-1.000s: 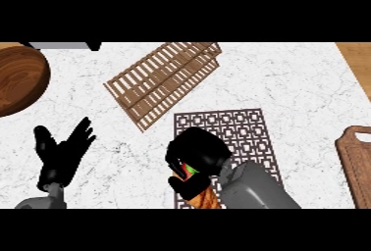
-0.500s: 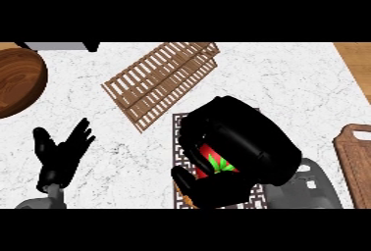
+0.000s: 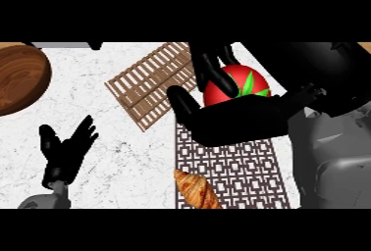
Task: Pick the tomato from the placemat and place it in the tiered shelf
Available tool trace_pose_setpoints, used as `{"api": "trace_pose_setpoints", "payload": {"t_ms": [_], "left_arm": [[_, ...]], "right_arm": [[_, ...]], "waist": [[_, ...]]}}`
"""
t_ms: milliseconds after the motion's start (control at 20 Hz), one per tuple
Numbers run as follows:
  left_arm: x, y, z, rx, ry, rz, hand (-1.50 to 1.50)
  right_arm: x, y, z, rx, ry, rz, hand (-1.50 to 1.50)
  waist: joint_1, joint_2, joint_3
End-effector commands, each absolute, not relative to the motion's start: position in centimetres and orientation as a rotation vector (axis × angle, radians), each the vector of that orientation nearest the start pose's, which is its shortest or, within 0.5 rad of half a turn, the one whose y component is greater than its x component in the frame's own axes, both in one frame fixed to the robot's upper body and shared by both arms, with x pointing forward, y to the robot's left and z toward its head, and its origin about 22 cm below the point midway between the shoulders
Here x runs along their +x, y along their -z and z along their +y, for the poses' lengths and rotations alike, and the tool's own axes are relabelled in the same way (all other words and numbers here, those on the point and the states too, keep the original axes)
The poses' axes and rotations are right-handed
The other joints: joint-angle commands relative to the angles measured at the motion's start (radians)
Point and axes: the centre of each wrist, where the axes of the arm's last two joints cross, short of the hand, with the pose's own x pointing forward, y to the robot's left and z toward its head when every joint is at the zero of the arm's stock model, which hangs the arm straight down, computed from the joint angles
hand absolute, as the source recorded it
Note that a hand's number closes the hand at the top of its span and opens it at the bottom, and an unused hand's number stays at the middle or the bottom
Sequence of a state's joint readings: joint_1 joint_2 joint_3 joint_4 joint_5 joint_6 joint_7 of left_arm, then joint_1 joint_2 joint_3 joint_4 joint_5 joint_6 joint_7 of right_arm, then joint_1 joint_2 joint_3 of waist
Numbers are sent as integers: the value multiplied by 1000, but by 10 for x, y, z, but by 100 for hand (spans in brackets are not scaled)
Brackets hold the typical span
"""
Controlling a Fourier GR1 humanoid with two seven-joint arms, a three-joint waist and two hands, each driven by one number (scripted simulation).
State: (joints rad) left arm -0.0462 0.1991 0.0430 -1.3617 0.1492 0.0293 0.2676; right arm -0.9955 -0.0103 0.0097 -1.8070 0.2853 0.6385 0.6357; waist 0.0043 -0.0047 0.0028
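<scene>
Marble counter (image 3: 145,147): slatted shelf (image 3: 148,83), patterned placemat (image 3: 239,171), croissant (image 3: 196,188); right hand (image 3: 232,120) holds tomato (image 3: 243,73).

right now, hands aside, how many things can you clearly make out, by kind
food: 2 (tomato, croissant)
wooden pieces: 2 (slatted shelf, bowl)
placemat: 1
total: 5

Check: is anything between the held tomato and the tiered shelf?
Nothing visible. The right robot hand holds the tomato just right of the tiered shelf; the croissant lies on the placemat nearer the robot, off that path.
</scene>
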Motion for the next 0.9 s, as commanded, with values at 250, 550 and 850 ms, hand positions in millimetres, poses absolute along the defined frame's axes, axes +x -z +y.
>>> {"api": "trace_pose_setpoints", "payload": {"t_ms": [250,550,850], "left_arm": [[259,32,275,91,-24,-1120,0],[245,33,288,77,-22,-1116,0],[258,20,290,85,-33,-1138,0]], "right_arm": [[336,-381,-99,-196,-985,-1935,150],[371,-376,-103,-217,-1049,-1913,150],[400,-376,-93,-230,-1165,-1889,150]], "waist": [[10,8,-4],[12,7,-4],[19,11,-4]]}}
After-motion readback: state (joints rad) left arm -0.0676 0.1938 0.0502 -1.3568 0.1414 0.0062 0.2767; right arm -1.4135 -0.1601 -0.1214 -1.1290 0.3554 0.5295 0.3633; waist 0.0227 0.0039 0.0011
